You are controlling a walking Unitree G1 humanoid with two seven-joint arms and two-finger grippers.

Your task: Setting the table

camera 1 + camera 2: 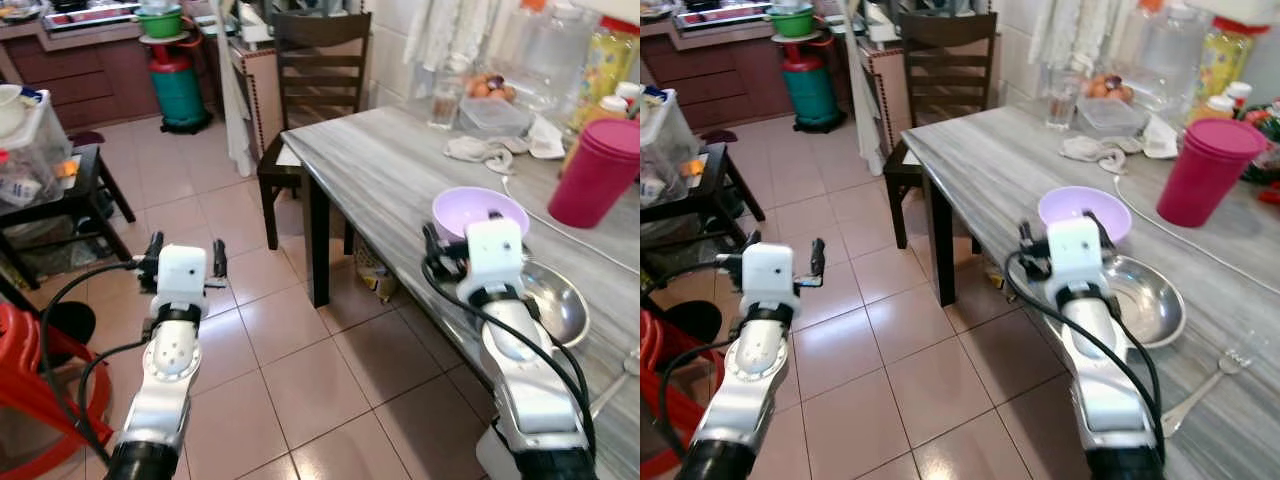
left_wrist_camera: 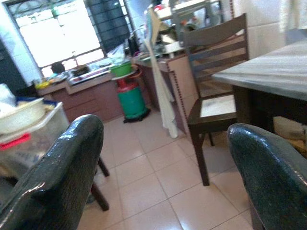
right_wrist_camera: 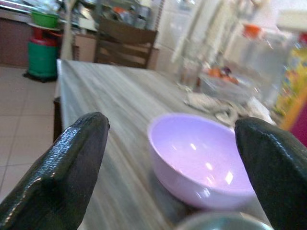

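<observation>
Right hand (image 3: 172, 158) is over the worktop (image 1: 400, 170) edge, fingers spread wide, gripping nothing, just short of the lilac bowl (image 1: 480, 212). Bowl sits upright on the worktop, touching or just beside a steel dish (image 1: 560, 300). A fork (image 1: 1210, 385) lies near the dish; a pink cup (image 1: 600, 170) stands well apart. Left hand (image 1: 185, 258) is open over the floor (image 1: 300, 340), empty. A chair (image 1: 315, 90) stands at the worktop's far end.

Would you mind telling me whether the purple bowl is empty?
Empty and upright: the purple bowl shows only its bare glossy inside, open right tool before it.
</observation>
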